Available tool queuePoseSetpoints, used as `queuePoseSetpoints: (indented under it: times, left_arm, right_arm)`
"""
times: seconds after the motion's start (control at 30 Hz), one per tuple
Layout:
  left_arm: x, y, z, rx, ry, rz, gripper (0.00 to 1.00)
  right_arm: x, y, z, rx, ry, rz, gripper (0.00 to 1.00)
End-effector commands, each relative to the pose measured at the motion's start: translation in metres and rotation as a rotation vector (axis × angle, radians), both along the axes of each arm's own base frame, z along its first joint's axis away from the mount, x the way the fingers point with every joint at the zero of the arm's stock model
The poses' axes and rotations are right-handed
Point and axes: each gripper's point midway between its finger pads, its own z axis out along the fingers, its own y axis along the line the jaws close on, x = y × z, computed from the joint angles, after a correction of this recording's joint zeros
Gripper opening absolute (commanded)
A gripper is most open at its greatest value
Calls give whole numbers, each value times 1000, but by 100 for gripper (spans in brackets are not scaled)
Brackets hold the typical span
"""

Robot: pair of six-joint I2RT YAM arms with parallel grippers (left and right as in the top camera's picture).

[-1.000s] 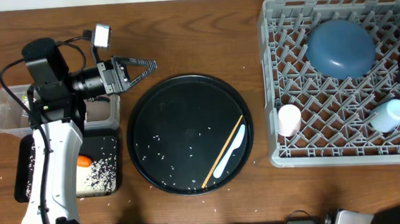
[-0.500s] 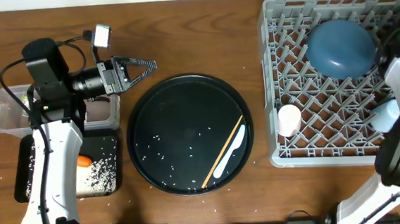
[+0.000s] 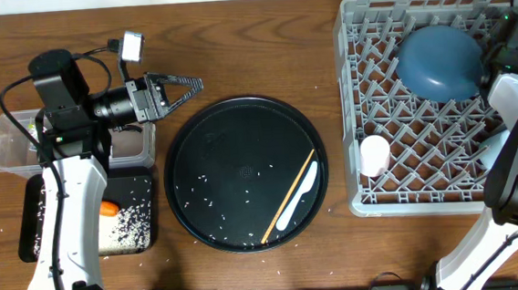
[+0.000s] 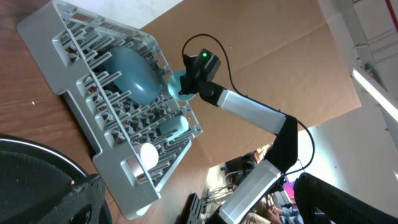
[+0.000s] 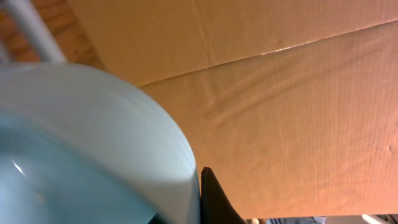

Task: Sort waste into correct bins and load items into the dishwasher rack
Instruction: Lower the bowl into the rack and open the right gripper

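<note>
Seen from overhead, the dishwasher rack (image 3: 350,93) takes up one end of the counter (image 3: 260,35). Inside it a dark-blue bowl (image 3: 440,59) lies dome-up toward the rack's back. A small pale cup (image 3: 374,153) sits by the rack wall nearest the round black tray (image 3: 177,169). The right arm (image 3: 512,100) reaches along the rack's outer side, and its tip is lost against the back corner beside the bowl. On the tray, apart from the rack, a wooden chopstick (image 3: 287,196) and a white knife (image 3: 299,195) lie side by side, their long axes slanting up toward the rack's back. The left fingers (image 3: 193,86) hang past the tray, on the side away from the rack, spread apart and empty.

The left wrist view looks across at the rack. There the right fingers (image 4: 185,87) hold a pale-blue bowl (image 4: 177,84) at the rack's far rim, just beyond the dark-blue bowl (whether it touches the rim I cannot tell). A light-blue cup (image 4: 172,127) lies in the rack nearer its front.

The right wrist view is about half bowl (image 5: 81,143), its rim hard against one dark finger (image 5: 214,202) (the other is out of frame). From that I judge the fingers clamped on it.

The next step is probably to set the bowl down. It sits at the rack's back corner with the dark-blue bowl close beside it, and the free cells lie frontward, between dark-blue bowl and cup. Only the right arm is near.
</note>
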Motion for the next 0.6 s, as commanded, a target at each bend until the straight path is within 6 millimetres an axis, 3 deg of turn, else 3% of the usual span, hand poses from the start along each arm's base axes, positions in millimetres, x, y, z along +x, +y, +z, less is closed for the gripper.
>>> queuePoseSetpoints:
  times: [0.0, 0.1, 0.37, 0.43, 0.53, 0.57]
  left_arm:
    - [-1, 1, 1, 0, -18, -7, 98]
    - [-1, 1, 1, 0, -18, -7, 98]
    - [-1, 1, 1, 0, -18, -7, 98]
    - [-1, 1, 1, 0, -18, -7, 98]
    - [-1, 1, 1, 0, -18, -7, 98]
    - [-1, 1, 1, 0, -19, -7, 98]
  right_arm:
    - [4, 16, -12, 25, -52, 10, 1]
    - [10, 29, -19, 52, -45, 43, 1]
    - [22, 59, -15, 23, -19, 79, 3]
    - [24, 67, -12, 8, -13, 85, 11]
    - [29, 81, -10, -8, -9, 100, 36]
    - [31, 84, -10, -8, -6, 108, 48]
